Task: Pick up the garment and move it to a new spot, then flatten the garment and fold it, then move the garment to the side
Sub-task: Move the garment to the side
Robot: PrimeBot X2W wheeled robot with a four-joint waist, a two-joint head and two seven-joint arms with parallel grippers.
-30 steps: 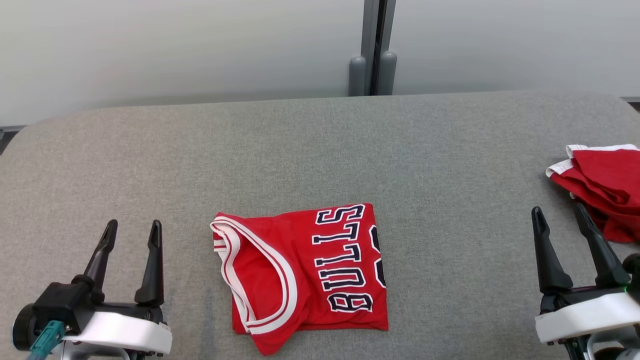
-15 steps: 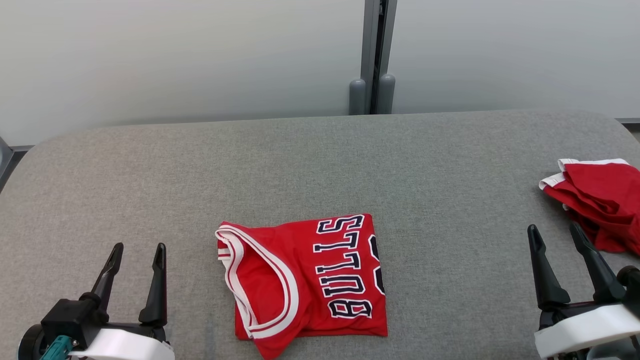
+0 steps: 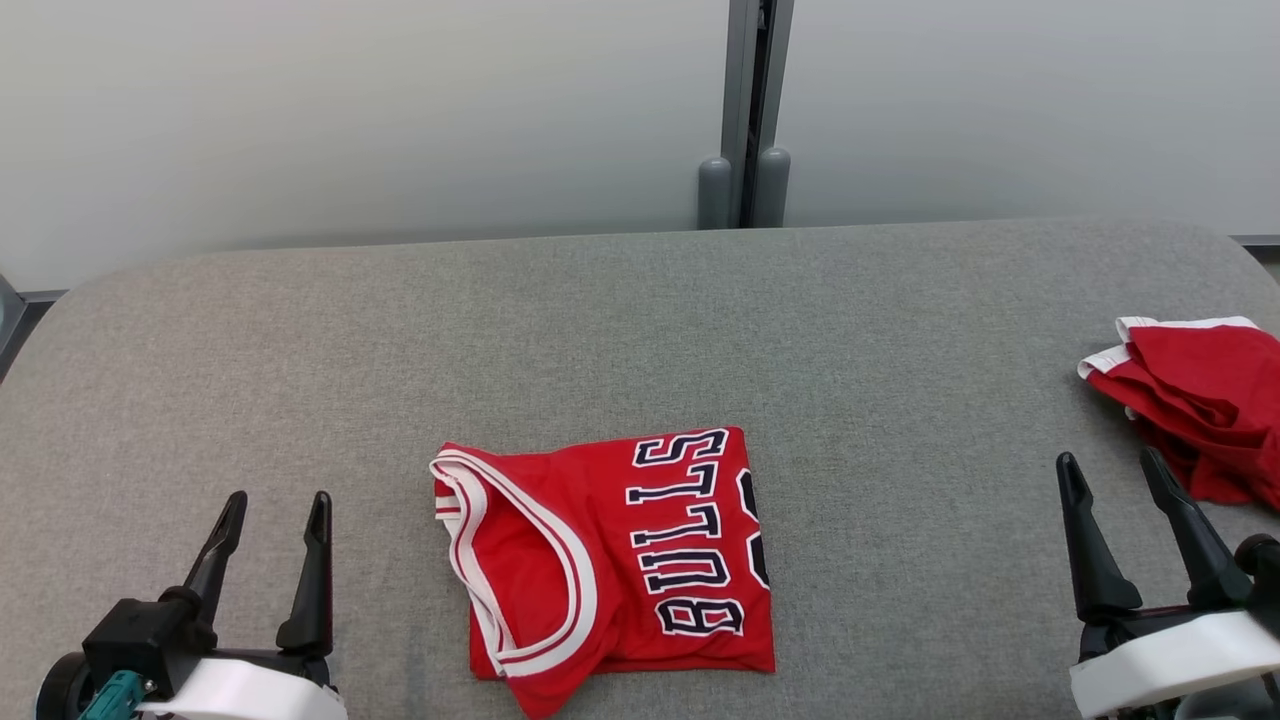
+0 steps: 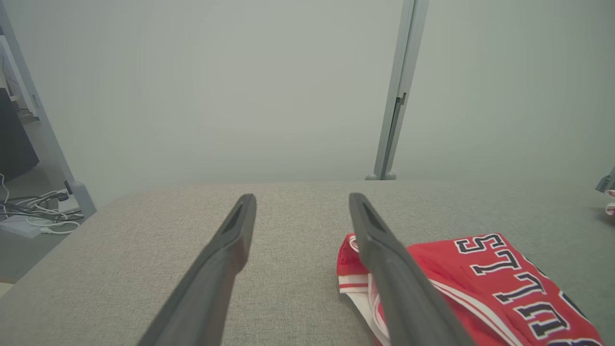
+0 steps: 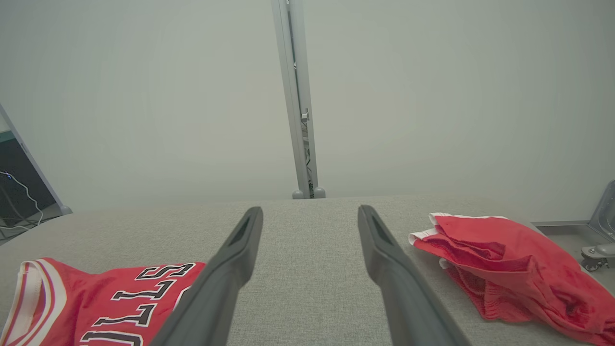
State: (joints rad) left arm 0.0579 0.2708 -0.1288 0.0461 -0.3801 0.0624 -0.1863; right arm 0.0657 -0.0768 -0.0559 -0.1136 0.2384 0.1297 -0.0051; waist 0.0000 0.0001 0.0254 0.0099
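A red jersey [image 3: 610,560] with white-trimmed openings and dark "BULLS" lettering lies folded into a rough square near the front middle of the grey padded table [image 3: 640,330]. My left gripper [image 3: 279,500] hovers open at the lower left, a hand's width left of the jersey, and holds nothing. My right gripper [image 3: 1108,460] stands open at the lower right, well clear of the jersey. In the left wrist view the jersey [image 4: 480,283] lies just right of the open left gripper [image 4: 302,199]. In the right wrist view the jersey [image 5: 96,298] lies left of the open right gripper [image 5: 310,211].
A second red garment [image 3: 1200,400] with a white band lies crumpled at the table's right edge, just beyond my right gripper; it also appears as a red heap [image 5: 504,259]. A grey post [image 3: 745,110] stands against the pale wall behind. Cables [image 4: 38,216] lie on the floor off the left end.
The head camera shifted, so the whole picture sits a little lower than a second ago. The jersey, the other garment and both open grippers have kept their places.
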